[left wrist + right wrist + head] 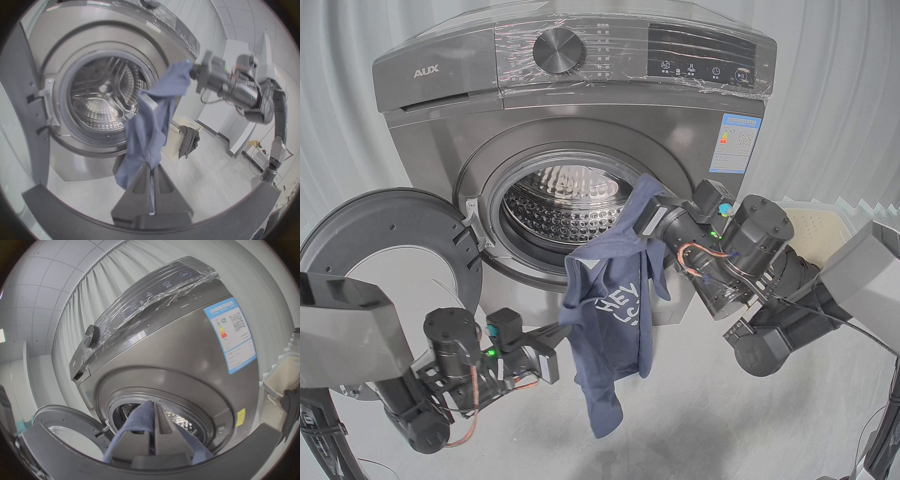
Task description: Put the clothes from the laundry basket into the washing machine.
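A navy blue T-shirt [612,306] with white lettering hangs in front of the washing machine's [569,125] open drum [562,206]. My right gripper [642,214] is shut on the shirt's top, level with the drum's right rim; from its own wrist the gripper [153,410] shows blue cloth [139,419] pinched between the fingers. My left gripper [565,330] is lower, below the drum opening, shut on the shirt's left edge. In the left wrist view that gripper [152,168] clamps the cloth [150,125], which runs up to the right gripper [193,72].
The round door [394,244] stands swung open to the left of the drum. A cream laundry basket [822,228] sits on the floor right of the machine, with a dark garment [189,140] draped over its rim [175,137]. Bare grey floor lies in front.
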Controlling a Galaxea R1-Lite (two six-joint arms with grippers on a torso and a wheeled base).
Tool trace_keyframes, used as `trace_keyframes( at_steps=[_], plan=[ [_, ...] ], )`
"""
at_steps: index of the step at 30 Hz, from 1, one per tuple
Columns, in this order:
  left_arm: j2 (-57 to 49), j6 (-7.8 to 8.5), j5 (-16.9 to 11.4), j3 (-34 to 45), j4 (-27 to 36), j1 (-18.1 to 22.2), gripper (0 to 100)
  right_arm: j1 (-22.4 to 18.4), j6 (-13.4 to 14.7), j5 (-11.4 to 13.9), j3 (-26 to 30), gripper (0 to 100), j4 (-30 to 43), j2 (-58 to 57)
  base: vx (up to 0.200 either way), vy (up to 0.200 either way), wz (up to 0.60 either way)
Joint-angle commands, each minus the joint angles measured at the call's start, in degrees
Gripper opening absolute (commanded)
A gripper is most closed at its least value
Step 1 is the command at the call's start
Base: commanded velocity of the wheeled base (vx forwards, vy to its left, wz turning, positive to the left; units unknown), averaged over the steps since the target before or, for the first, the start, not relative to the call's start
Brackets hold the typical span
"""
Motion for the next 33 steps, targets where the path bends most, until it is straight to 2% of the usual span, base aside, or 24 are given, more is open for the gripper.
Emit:
trace_keyframes(
  at_steps=[1,4,8,9,12,14,18,19,22,33],
  plan=[
    [-13.21,-0.25,-6.41,8.45,0.03,10.49,0,-2.78,0.21,3.15,12.16,0,-2.01,-8.75,0.000,0.000,0.00],
    [-14.35,-1.13,-9.66,7.31,-0.06,15.76,0,-3.83,1.27,5.96,18.31,0,-5.35,-9.63,0.000,0.000,0.00],
    [-15.93,-2.45,-10.45,1.07,-0.06,19.46,0,-4.10,1.09,6.93,23.76,0,-7.11,-9.37,0.000,0.000,0.00],
    [-16.98,-3.15,-10.45,-0.33,0.03,20.16,0,-4.10,0.92,6.93,23.85,0,-7.02,-9.37,0.000,0.000,0.00],
    [-19.27,-6.84,-10.36,-2.27,0.03,20.42,0,-4.10,-0.23,6.93,24.29,0,-7.02,-9.37,0.000,0.000,0.00],
    [-20.76,-7.72,-10.27,-2.36,0.03,20.25,0,-4.27,-0.84,6.84,24.64,0,-7.11,-9.28,0.000,0.000,0.00],
    [-22.35,-7.63,-10.19,-2.27,0.03,18.75,0,-4.36,-1.02,6.58,25.34,0,-7.11,-9.02,0.000,0.000,0.00],
    [-23.40,-7.37,-9.66,-2.27,0.03,16.47,0,-4.01,-1.02,6.14,25.61,0,-7.11,-9.02,0.000,0.000,0.00],
    [-25.60,-7.37,-8.96,-2.53,0.12,14.45,0,-3.31,-1.02,6.05,25.87,0,-7.11,-9.28,0.000,0.000,0.00],
    [-27.97,-7.37,-8.78,-3.67,0.47,13.22,0,-2.69,-1.11,5.52,23.32,0,-7.29,-10.77,0.000,0.000,0.00]
  ],
)
